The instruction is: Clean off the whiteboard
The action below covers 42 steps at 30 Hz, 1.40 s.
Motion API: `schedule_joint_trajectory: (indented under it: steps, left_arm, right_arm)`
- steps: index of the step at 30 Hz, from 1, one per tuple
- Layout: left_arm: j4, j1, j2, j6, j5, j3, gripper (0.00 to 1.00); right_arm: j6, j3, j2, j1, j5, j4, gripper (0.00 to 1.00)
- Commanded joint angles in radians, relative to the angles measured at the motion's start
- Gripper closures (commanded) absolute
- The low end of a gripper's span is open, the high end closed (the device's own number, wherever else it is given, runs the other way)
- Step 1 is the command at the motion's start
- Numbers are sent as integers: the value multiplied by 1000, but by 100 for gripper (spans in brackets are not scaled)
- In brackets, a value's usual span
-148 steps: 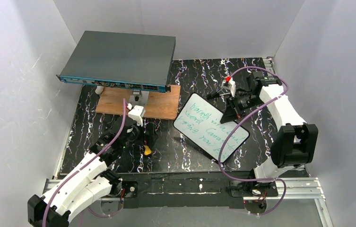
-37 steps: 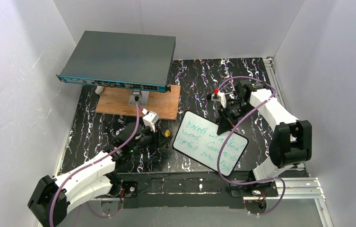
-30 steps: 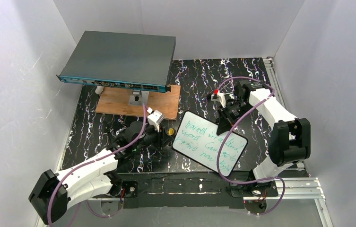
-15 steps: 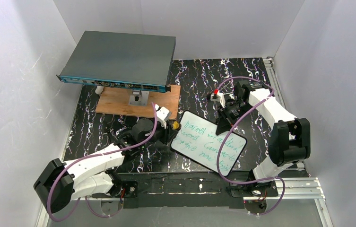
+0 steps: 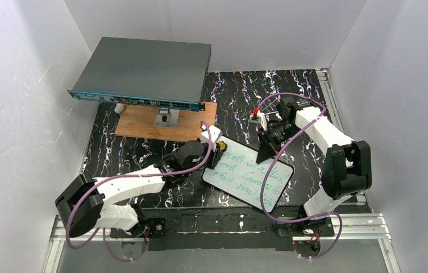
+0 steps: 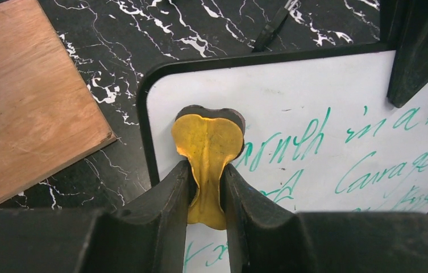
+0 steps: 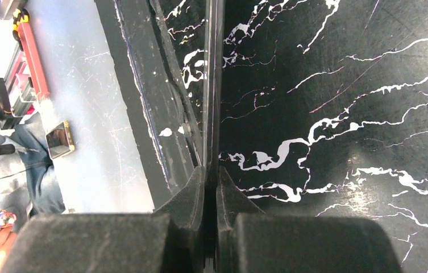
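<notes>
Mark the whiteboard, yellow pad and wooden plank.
whiteboard [image 6: 325, 85], left wrist view, bare white surface above the green writing.
yellow pad [image 6: 207, 142], left wrist view, middle of its yellow face.
wooden plank [image 6: 24, 96], left wrist view, middle of its top face.

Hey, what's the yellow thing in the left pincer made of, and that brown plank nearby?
Yellow eraser pad: soft and matte, probably felt or foam on a dark backing; it creases where the left pincer squeezes it. Plank: bare wood, likely plywood, matte with visible grain.
</notes>
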Motion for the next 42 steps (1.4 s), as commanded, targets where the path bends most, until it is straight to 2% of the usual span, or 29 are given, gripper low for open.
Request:
schedule_joint_trajectory:
  steps: [1, 10, 19, 22, 27, 33, 37, 42]
  left_arm:
    - [-57, -50, 29, 7, -132, 53, 100]
    - [-97, -126, 120, 8, -199, 106, 100]
    - [-136, -107, 105, -26, -326, 94, 100]
    - [-152, -68, 88, -57, -305, 87, 100]
    - [-164, -65, 95, -56, -234, 102, 100]
    - [-158, -143, 102, -11, -166, 126, 100]
    - [-167, -178, 115, -22, -202, 136, 100]
    - [-201, -160, 122, -30, -323, 138, 100]
  right_arm:
    - [-29, 20, -3, 19, -68, 34, 99]
    - [-30, 19, -3, 30, -64, 36, 99]
    - [-33, 18, -2, 37, -64, 34, 99]
    - [-33, 19, -2, 38, -64, 33, 99]
    - [-32, 16, -1, 39, -58, 37, 99]
    - [-28, 14, 2, 38, -55, 42, 99]
    - [-28, 15, 5, 38, -55, 40, 99]
    - [-29, 16, 6, 38, -56, 41, 99]
